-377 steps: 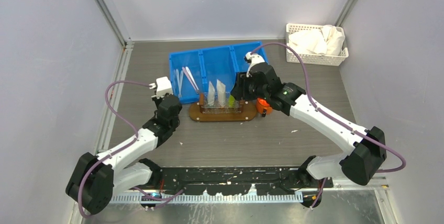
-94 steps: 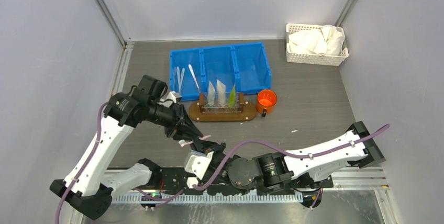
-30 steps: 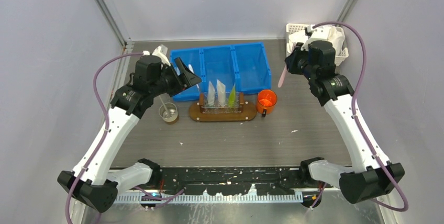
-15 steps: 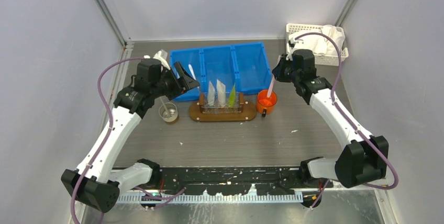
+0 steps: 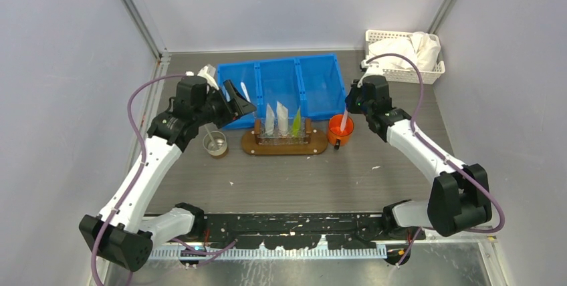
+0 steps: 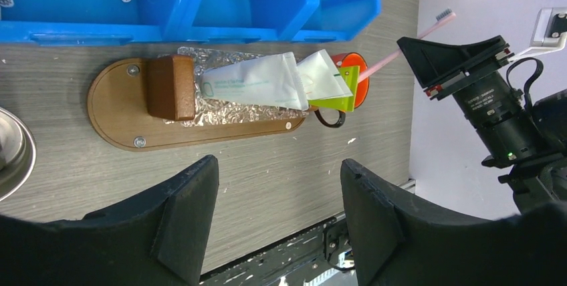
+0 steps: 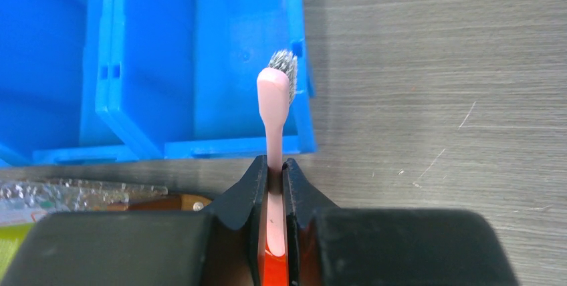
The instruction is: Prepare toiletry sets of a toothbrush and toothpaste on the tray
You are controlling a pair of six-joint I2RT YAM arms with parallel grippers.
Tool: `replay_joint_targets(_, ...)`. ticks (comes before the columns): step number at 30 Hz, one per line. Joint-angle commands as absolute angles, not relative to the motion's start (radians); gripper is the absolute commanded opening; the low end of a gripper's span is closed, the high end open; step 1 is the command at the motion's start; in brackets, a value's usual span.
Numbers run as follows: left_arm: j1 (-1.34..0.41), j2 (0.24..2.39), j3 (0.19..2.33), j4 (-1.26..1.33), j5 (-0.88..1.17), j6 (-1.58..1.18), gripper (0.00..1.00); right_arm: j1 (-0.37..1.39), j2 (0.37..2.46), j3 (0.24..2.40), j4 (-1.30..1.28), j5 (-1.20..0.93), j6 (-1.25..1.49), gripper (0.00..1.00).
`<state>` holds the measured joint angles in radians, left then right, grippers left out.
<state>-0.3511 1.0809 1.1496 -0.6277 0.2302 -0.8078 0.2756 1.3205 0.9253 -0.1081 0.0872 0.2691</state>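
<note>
Now lower, right gripper (image 7: 274,170), toothbrush (image 7: 273,95) in cup (image 5: 333,129)

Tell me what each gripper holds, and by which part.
The right gripper pinches the pink toothbrush on its neck, just below the bristled head. The left gripper is open, holding nothing.

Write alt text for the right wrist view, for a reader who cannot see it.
The right gripper is shut on a pink toothbrush, whose bristle head points away from the camera; an orange cup shows below the handle. Behind are a blue bin on the left and the grey wood-grain table on the right.
</note>
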Motion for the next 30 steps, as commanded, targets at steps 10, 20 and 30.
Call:
replay_joint_targets(10,-0.343,1.067,1.112,-0.561,0.248,-0.808,0.67,0.367,1.206,0.809,-0.114,0.222,0.251,0.30)
replay_joint_targets(20,-0.327,1.078,1.169,-0.668,0.132,-0.738,0.86,0.367,1.015,0.859,-0.283,0.204,0.321,0.46)
replay_joint_targets(30,-0.090,1.149,1.288,-0.894,-0.022,-0.728,1.00,0.365,1.100,0.930,-0.464,0.229,0.451,0.45)
